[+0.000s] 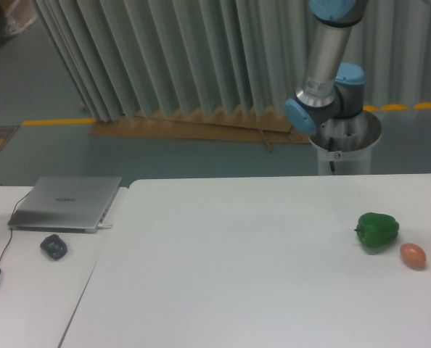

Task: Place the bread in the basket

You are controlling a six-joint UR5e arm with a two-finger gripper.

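Tool out of view, state untellable; arm point(324, 65) rises behind the table point(237, 275)

A pepper point(377, 231) is sitting on the desk point(237, 268); an egg point(413, 255) is lying just right of it, slightly nearer.

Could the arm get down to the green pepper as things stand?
Probably yes: the green pepper sits in the open on the table, with only the egg beside it and nothing above. The gripper itself is out of view.
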